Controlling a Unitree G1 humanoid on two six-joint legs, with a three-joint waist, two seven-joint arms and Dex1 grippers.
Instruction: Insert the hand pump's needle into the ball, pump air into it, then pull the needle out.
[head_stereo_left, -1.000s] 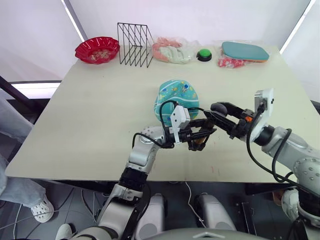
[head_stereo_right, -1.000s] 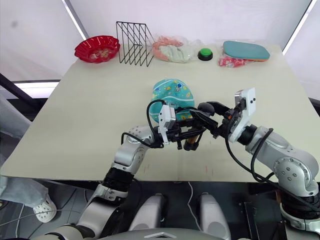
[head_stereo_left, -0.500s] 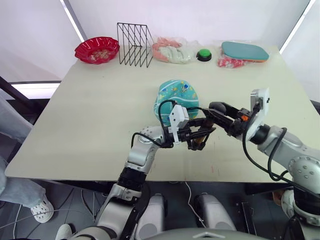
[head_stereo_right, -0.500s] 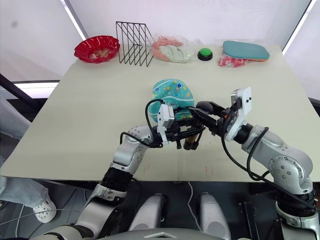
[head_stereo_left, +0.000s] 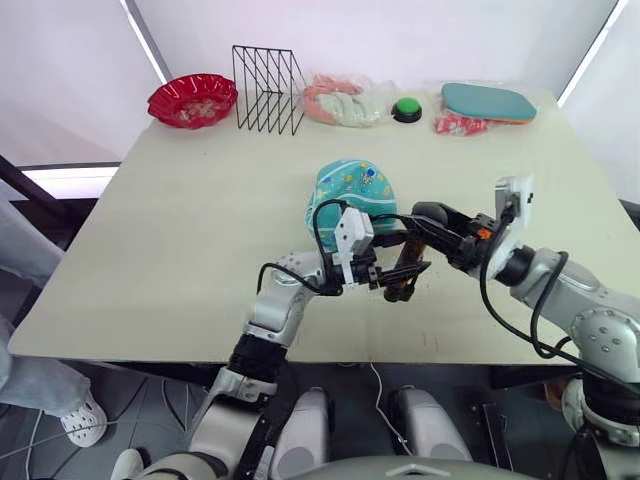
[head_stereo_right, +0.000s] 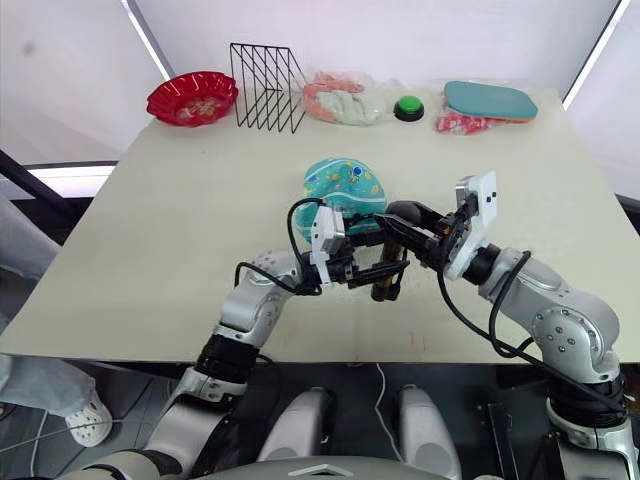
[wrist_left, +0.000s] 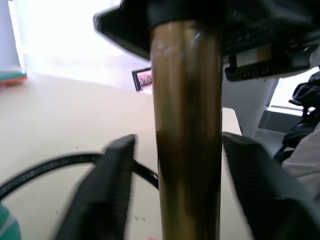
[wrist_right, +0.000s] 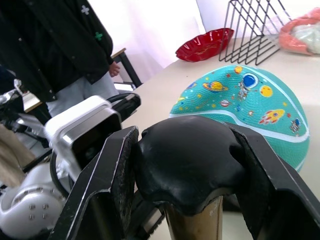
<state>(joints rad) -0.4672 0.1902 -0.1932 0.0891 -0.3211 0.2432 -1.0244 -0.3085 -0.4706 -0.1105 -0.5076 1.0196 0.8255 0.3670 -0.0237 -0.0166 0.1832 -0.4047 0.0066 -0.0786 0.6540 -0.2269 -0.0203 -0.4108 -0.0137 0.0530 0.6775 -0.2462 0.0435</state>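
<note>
Both grippers meet at the short bronze-gold metal hand pump (head_stereo_left: 404, 266) just in front of the teal rubber ball (head_stereo_left: 350, 198) with white seam lines and cartoon prints. The left gripper (head_stereo_right: 385, 270) has its two black fingers (wrist_left: 112, 185) on either side of the bronze barrel; in the left wrist view a narrow gap shows on each side of the cylinder, so whether they press on it cannot be told. The right gripper (wrist_right: 190, 175) has its fingers closed against the black cap at the pump's upper end. Compared with a second ago, the pump's barrel stands much as it did: its long axis runs up and down with a slight tilt, upper cap toward the right gripper, lower end pointing down at the beige table (head_stereo_left: 180, 230). The right arm has come a little closer to the ball, which lies where it was, just beyond both grippers. A thin black hose (head_stereo_left: 330, 212) loops from the pump up over the left wrist; the needle at its tip is too small to make out. Beyond the ball, in the right wrist view, stand a black wire rack (wrist_right: 252, 30) and a red ruffled bowl (wrist_right: 205, 44), and a person in dark clothing (wrist_right: 55, 45) stands near the table's edge.
</note>
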